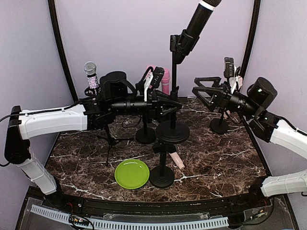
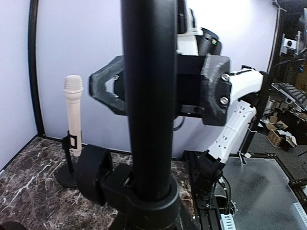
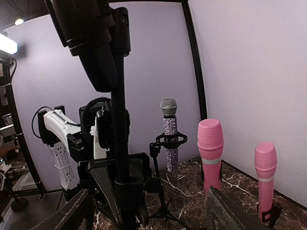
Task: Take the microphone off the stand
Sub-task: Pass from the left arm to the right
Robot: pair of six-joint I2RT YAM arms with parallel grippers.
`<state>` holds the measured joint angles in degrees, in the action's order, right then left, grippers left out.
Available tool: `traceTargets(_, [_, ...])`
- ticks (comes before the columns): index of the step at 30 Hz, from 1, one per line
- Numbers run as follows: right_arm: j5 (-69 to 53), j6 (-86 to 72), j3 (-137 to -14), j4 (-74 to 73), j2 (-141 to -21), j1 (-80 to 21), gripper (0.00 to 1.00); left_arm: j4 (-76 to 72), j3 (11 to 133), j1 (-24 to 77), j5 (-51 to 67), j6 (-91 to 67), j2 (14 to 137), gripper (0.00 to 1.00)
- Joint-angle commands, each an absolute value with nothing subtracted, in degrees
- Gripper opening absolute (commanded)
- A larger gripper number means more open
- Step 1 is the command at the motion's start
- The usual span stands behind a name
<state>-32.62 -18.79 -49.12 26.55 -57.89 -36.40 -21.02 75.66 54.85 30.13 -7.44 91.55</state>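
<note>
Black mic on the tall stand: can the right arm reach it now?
Probably yes: the right arm has open jaws, nothing between them and the black mic above; the left arm grips the pole lower down.

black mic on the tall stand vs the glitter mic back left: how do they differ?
The black mic is plain black; the glitter mic is sparkly silver with a grey mesh head. The black mic sits tilted, high up; the glitter mic stands upright, lower. The left gripper clamps the black mic's tall stand; no gripper holds the glitter mic's. Both sit in stand clips.
</note>
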Motion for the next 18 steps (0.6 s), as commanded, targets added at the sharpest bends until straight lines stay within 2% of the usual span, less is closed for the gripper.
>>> traceTargets(1, [-43.78, -21.86, -54.71, 30.4, -61.09, -37.2, 0.75, -27.7, 75.44, 54.74, 41.77, -8.85, 87.69, 0.0])
traceTargets(18, [-55.45, -22.44, -63.01, 26.56, -70.5, -39.7, 0.57, -27.76, 77.1, 54.71, 48.53, -11.15, 90.41, 0.0])
